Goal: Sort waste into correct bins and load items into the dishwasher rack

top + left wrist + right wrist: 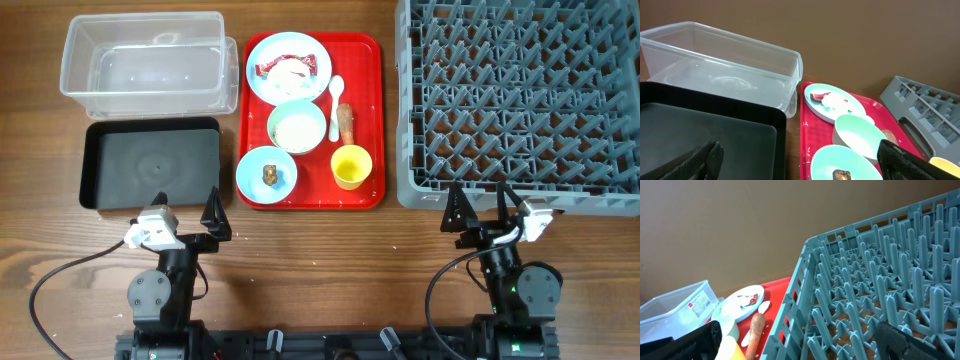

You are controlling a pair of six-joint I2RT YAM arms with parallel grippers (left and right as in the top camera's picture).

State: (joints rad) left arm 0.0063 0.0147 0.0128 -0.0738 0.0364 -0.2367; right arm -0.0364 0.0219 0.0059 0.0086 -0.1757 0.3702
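On the red serving tray [375,60], a light-blue plate [300,50] holds the red-and-white wrapper [272,68] and white scraps. A pale bowl [297,125], a small blue bowl [255,165] with a brown chunk [270,174], a yellow cup [351,166], a white spoon [336,92] and a carrot-like stick [345,122] lie there too. The clear tub [145,55] and black tray [150,165] stand to the left, the grey rack [520,100] to the right. My left gripper [187,208] is open and empty near the black tray. My right gripper [480,208] is open and empty at the rack's front edge.
The left wrist view shows the black tray [705,130], tub [720,65], plate [832,102] and both bowls between my fingers. The right wrist view shows the rack's pegs [880,280], the stick [755,330] and the plate [740,305]. Bare wood table lies in front.
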